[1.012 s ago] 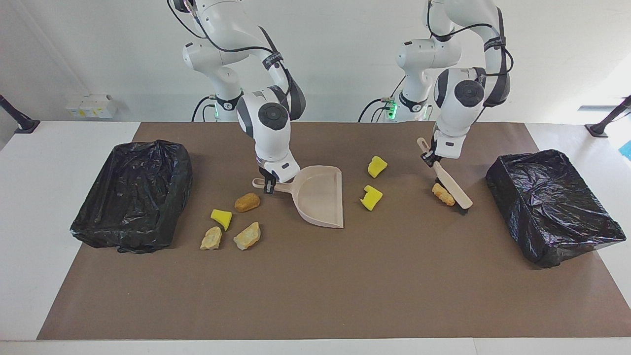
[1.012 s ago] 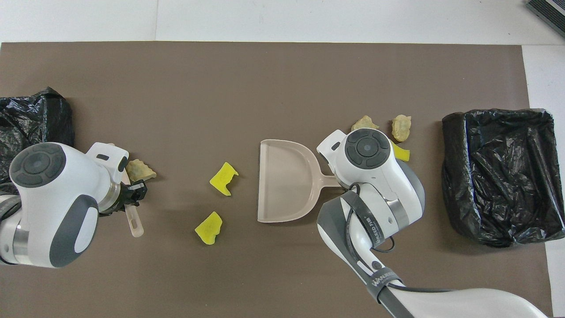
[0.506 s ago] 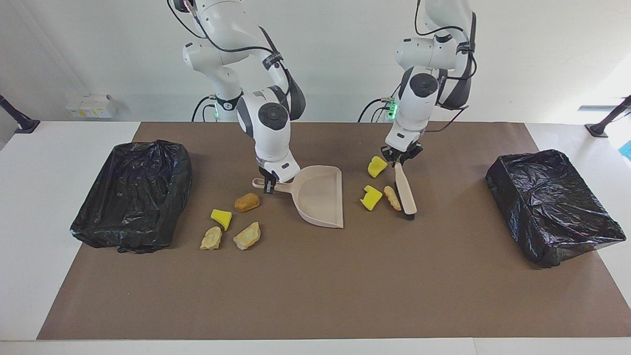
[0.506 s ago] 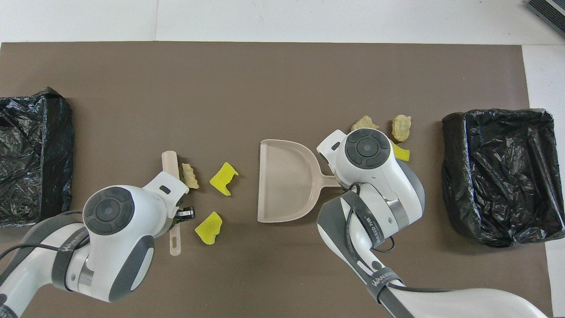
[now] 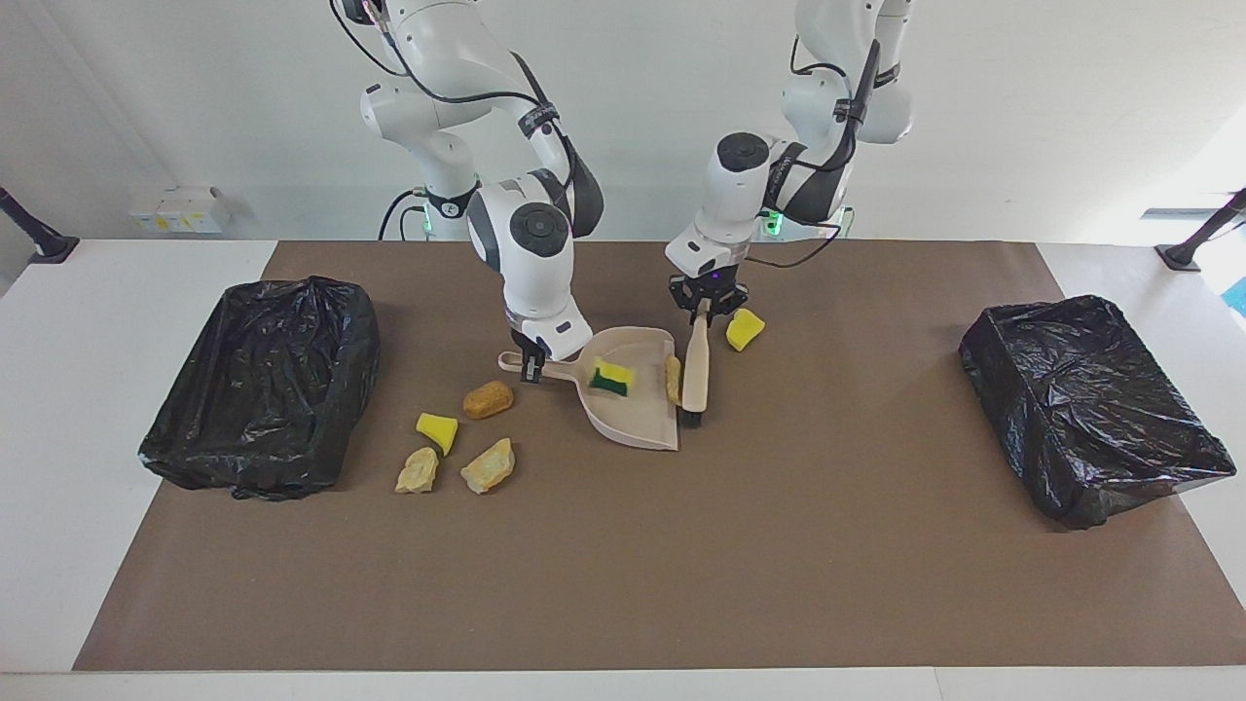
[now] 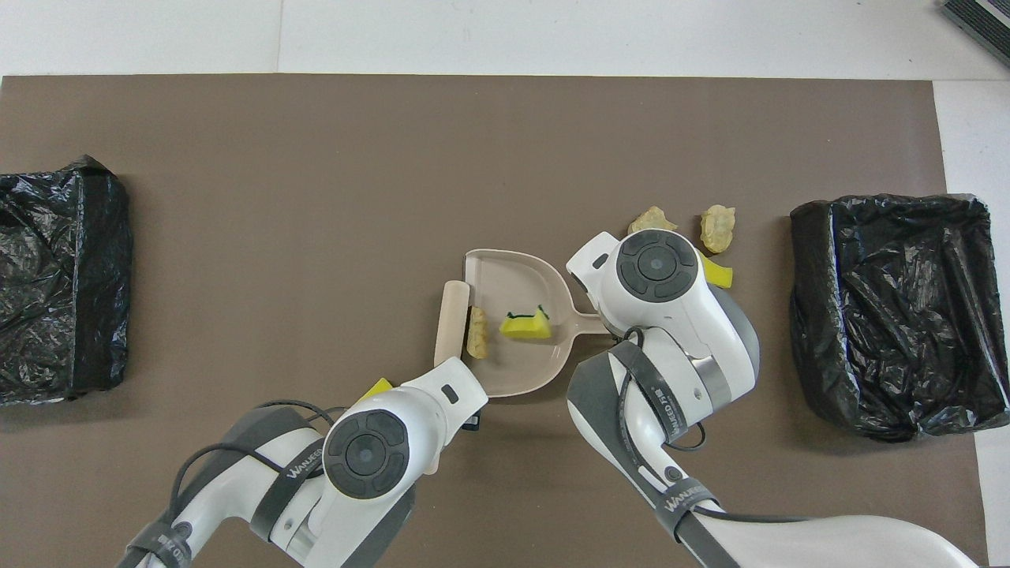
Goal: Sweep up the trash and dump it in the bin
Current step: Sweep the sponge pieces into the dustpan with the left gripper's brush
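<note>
Left gripper (image 5: 709, 304) clamped on the brush (image 5: 695, 365) handle, now at the open mouth of the dustpan (image 5: 642, 409); a second ago it was working toward the left arm's end of the mat, near the bin (image 5: 1090, 404) there. Brush lies along the pan's lip.

Swept across since then: one yellow-and-green sponge wedge (image 5: 613, 378) now sits inside the pan, one tan chunk (image 5: 672, 380) rests at the lip, touching the brush. A second yellow wedge (image 5: 745, 328) has stayed on the mat, just beside the left gripper.

Right gripper (image 5: 531, 365) closed on the dustpan's handle, unmoved; pan flat on the mat.

Unchanged: orange-brown lump (image 5: 487, 399), yellow wedge (image 5: 437, 430) and two tan chunks (image 5: 458, 469) lie between the pan and the other bin (image 5: 263, 385)
</note>
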Tool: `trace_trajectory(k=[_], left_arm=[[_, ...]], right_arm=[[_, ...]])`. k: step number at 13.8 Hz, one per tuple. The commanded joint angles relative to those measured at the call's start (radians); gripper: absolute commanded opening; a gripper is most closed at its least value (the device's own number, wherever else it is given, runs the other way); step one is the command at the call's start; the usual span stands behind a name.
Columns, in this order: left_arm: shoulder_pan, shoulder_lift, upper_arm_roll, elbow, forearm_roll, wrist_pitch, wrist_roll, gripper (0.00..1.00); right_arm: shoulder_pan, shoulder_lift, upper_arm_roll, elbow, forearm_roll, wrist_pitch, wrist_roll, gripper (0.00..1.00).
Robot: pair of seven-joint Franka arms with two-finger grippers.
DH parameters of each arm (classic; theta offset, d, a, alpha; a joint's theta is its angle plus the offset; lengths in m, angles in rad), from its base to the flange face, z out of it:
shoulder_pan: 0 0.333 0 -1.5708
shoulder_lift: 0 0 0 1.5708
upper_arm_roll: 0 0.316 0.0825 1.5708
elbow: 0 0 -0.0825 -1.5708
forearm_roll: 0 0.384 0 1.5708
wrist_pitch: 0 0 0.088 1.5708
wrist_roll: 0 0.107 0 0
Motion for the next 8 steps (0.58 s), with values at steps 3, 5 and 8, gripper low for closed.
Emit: trace_trajectory(k=[3, 5, 8], left_arm=[[-0.02, -0.041, 0.02, 0.057, -0.015, -0.105, -0.307, 0.0], [-0.016, -0.059, 0.023, 0.077, -0.006, -0.229, -0.477, 0.0], [-0.016, -0.086, 0.021, 0.103, 0.087, -0.405, -0.724, 0.0]], right_arm=[[-0.005, -0.026, 0.006, -0.037, -0.017, 0.017, 0.015, 0.0], [-0.005, -0.026, 0.006, -0.037, -0.017, 0.017, 0.015, 0.0], [-0.007, -0.024, 0.006, -0.037, -0.017, 0.017, 0.012, 0.0]])
